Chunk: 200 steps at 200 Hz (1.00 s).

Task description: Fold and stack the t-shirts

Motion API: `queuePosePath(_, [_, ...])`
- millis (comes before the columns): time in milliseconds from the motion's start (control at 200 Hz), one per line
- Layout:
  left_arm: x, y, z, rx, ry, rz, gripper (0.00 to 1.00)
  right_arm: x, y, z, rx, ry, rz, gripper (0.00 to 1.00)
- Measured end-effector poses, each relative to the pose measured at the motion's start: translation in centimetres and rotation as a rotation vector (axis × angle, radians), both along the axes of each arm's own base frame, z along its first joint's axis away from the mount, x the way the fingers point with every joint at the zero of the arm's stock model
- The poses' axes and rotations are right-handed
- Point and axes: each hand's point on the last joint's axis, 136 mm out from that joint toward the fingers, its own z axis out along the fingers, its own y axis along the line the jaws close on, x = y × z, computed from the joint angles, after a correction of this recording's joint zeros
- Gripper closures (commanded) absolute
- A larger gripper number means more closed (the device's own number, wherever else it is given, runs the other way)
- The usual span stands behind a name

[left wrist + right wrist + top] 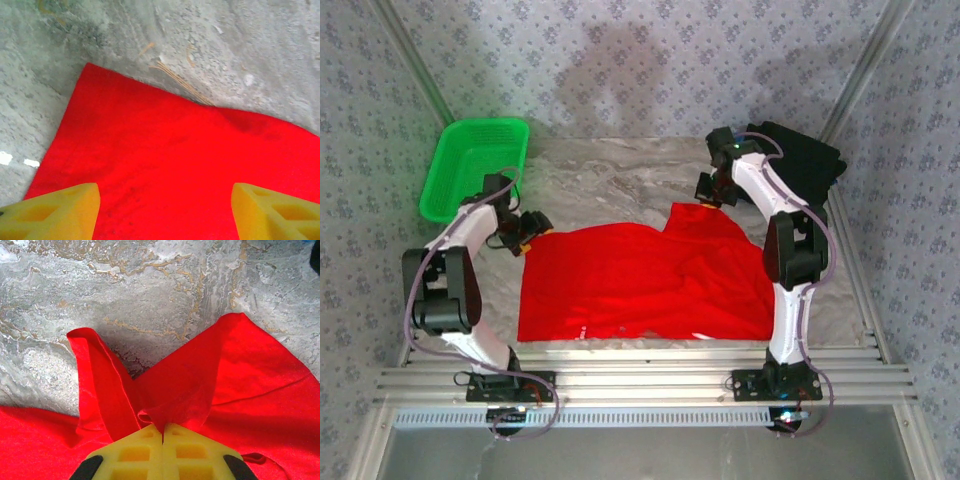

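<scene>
A bright red t-shirt (640, 280) lies spread across the middle of the table, its far right part lifted into a peak. My right gripper (712, 190) is shut on that bunched cloth; in the right wrist view a fold of red t-shirt (190, 385) is pinched between the yellow fingertips (145, 445). My left gripper (527, 228) hovers over the shirt's far left corner, and the left wrist view has its yellow fingers (55, 210) wide apart above flat red cloth (165, 160). A folded black t-shirt (800, 160) rests at the back right.
A green mesh basket (475, 165) stands at the back left, just beyond the left arm. Bare marbled tabletop (610, 170) lies behind the red shirt. Metal rails (640, 365) run along the near edge by the arm bases.
</scene>
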Motion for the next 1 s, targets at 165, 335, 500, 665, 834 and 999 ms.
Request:
queuePosePath(165, [1.6,0.7,-0.8,0.109,0.041,0.014,0.38,-0.1,0.2,0.1,-0.003,-0.005,0.018,1.0])
queuePosePath(335, [2.7,1.1,-1.3,0.219,0.063,0.005,0.4,-0.6,0.1,0.3,-0.003,-0.006,0.032,1.0])
queuePosePath(500, [3.4,1.4,-2.7,0.308,0.1,-0.019,0.4,-1.3,0.1,-0.1,0.001,0.008,0.036,1.0])
queuePosePath(665, [3.9,1.4,-3.1,0.352,0.099,-0.048,0.39,-1.4,0.2,-0.2,0.008,0.009,0.042,1.0])
queuePosePath(834, [3.8,0.9,-4.1,0.346,0.121,-0.078,0.39,-1.4,0.3,0.2,0.013,-0.004,0.047,1.0])
queuePosePath(999, [3.5,0.5,-3.9,0.323,0.115,-0.094,0.38,-1.4,0.3,0.6,0.013,-0.015,0.057,1.0])
